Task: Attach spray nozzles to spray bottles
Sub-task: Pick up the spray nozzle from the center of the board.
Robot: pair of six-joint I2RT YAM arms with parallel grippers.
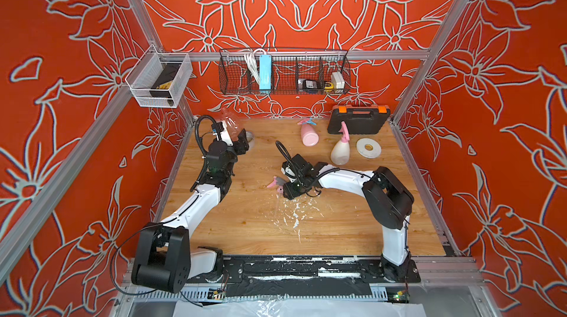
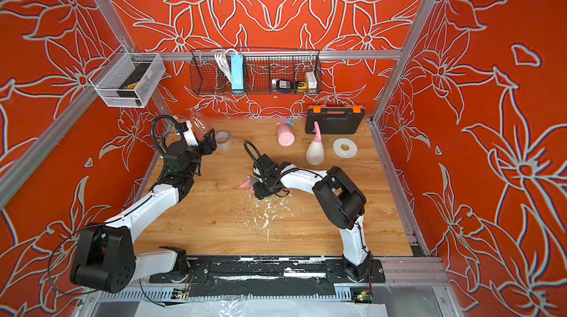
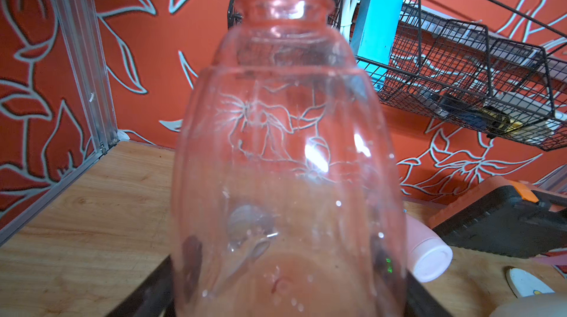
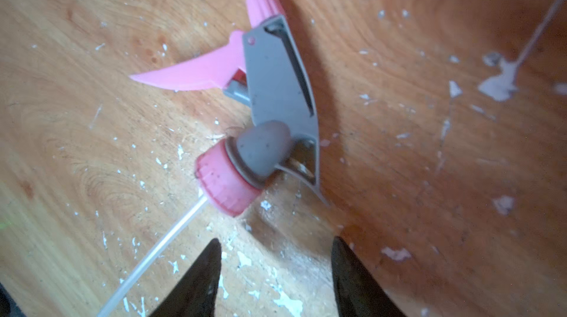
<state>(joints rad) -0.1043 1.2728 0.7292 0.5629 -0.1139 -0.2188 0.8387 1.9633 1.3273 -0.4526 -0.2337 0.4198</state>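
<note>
My left gripper (image 3: 285,295) is shut on the base of a clear spray bottle (image 3: 288,162). It holds the bottle up at the far left of the table, neck bare and pointing away, as both top views show (image 1: 228,122) (image 2: 196,122). A pink-and-grey spray nozzle (image 4: 276,94) lies on its side mid-table with its clear dip tube (image 4: 153,254). My right gripper (image 4: 276,248) hovers open just short of its pink cap, touching nothing. A pink bottle (image 1: 310,136) carries a pink-and-blue nozzle (image 1: 306,122). A cream-white bottle (image 1: 340,153) stands with a pink nozzle (image 1: 344,131) on it.
A black-and-orange tool case (image 1: 359,122) sits at the back right, with a white tape roll (image 1: 368,147) in front of it. A clear tape roll (image 2: 223,139) lies by my left gripper. A wire basket (image 1: 285,73) hangs on the back wall. White flecks (image 1: 294,217) dot the wooden table.
</note>
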